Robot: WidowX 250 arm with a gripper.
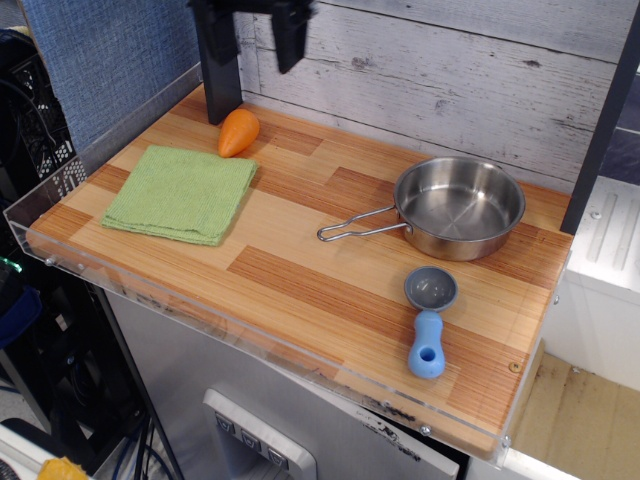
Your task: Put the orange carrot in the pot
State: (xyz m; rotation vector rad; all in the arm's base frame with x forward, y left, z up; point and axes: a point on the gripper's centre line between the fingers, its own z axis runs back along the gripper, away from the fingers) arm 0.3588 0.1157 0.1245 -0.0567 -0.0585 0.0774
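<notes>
Carrot handling, judged: orange carrot [239, 132] likely light, rigid, smooth plastic; slip risk; grip across thick middle.

Near: blue-handled scoop [429, 318] at front right.
Mid: pot [459, 207] empty, wire handle toward centre; green cloth [182, 192] left.
Far: carrot on wooden table [300, 270], back-left, beside dark post [217, 60], just beyond cloth.
Gripper [255, 30] above carrot, mostly cropped; fingers spread wide.

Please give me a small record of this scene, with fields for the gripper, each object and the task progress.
gripper: high above the carrot, partly out of view, holding nothing
orange carrot: on the table, back left
pot: right side, empty
green cloth: folded, in front of the carrot
blue-handled scoop: in front of the pot
progress: carrot not yet grasped
</notes>
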